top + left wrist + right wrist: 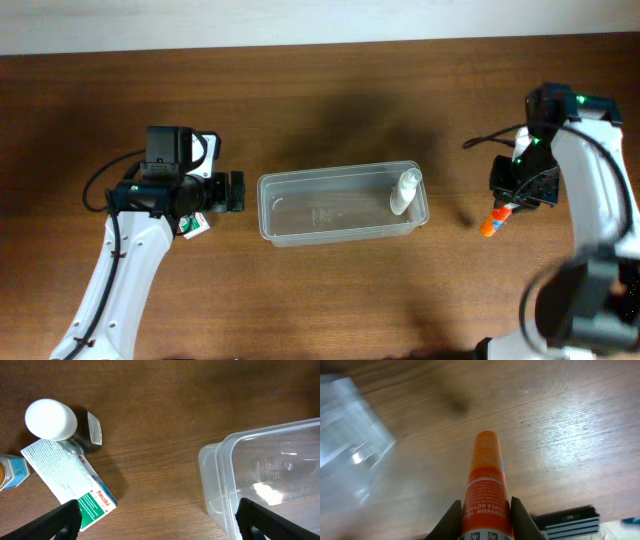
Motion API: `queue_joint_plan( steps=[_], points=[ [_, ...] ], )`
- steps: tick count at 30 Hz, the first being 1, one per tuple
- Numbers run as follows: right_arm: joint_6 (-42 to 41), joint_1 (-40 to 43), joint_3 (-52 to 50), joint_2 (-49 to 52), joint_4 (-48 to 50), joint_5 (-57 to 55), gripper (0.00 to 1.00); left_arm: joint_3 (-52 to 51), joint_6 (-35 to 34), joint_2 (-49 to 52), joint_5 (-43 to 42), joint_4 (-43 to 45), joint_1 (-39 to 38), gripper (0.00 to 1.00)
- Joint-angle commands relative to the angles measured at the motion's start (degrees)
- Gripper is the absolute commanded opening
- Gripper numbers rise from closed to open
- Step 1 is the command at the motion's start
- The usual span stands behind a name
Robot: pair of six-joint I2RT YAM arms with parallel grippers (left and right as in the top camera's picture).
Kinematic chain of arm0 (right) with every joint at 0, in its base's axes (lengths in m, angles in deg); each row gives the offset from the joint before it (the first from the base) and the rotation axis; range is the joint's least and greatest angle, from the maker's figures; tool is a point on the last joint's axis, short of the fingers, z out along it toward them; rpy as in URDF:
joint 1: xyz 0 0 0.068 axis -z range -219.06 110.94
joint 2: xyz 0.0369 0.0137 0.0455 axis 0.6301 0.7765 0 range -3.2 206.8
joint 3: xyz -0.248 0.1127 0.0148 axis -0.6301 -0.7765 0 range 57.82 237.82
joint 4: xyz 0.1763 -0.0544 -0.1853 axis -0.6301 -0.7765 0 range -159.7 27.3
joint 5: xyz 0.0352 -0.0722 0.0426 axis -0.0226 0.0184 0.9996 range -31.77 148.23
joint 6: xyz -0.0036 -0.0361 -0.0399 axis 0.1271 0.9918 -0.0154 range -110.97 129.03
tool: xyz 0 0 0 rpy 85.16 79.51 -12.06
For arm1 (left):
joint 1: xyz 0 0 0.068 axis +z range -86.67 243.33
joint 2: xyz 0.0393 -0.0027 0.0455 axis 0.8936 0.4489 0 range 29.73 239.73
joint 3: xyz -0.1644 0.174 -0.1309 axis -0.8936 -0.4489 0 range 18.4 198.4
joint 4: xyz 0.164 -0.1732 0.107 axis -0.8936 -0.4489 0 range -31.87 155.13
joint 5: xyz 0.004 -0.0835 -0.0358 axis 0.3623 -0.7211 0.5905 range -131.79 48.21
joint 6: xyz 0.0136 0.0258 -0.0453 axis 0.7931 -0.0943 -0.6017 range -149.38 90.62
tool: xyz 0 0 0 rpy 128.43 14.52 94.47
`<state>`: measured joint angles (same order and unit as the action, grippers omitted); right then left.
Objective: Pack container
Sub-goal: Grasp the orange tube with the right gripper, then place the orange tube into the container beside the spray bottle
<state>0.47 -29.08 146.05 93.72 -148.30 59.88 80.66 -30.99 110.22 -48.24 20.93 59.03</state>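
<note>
While your right jaws clamp the tube (486, 475) right of the container (320, 215) on the bench, carry it over the rim, left of the bottle (405, 190) inside, then lower gently; left jaws gape left of the container

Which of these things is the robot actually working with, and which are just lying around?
In use: container, white bottle inside it, orange tube in right gripper.
Lying about, perhaps next: green-and-white box, white-capped bottle, blue box.
</note>
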Motion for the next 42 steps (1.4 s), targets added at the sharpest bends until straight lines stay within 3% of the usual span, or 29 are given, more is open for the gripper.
queue_joint_plan(
  steps=[1, 6, 14, 27, 38, 39, 42],
  points=[
    [2.0, -5.5, 2.9, -10.7, -1.4, 1.2, 0.18, 1.0, -0.1, 0.1, 0.3, 0.0, 0.4, 0.99],
    [2.1, -15.4, 2.8, -17.5, -1.9, 1.2, 0.18, 1.0, -0.1, 0.1, 0.3, 0.0, 0.4, 0.99],
    [2.1, -25.4, 2.7, -14.0, -0.4, 1.2, 0.18, 1.0, -0.1, 0.1, 0.2, 0.0, 0.4, 0.99],
    [2.1, -26.6, 2.4, -1.4, 4.8, 1.2, 0.18, 1.0, -0.1, 0.1, 0.3, 0.0, 0.4, 0.99],
    [2.1, -26.6, -5.3, 2.9, 13.7, 1.2, 0.18, 1.0, -0.1, 0.1, 0.5, 0.2, 0.4, 0.99],
    [2.1, -26.6, -5.4, 2.9, 13.9, 1.1, 0.19, 1.0, -0.1, 0.1, 0.5, 0.2, 0.4, 0.99],
    [2.1, -26.6, -5.4, 2.9, 14.1, 1.1, 0.40, 1.0, -0.1, 0.1, 0.5, 0.2, 0.4, 0.99]
  ],
)
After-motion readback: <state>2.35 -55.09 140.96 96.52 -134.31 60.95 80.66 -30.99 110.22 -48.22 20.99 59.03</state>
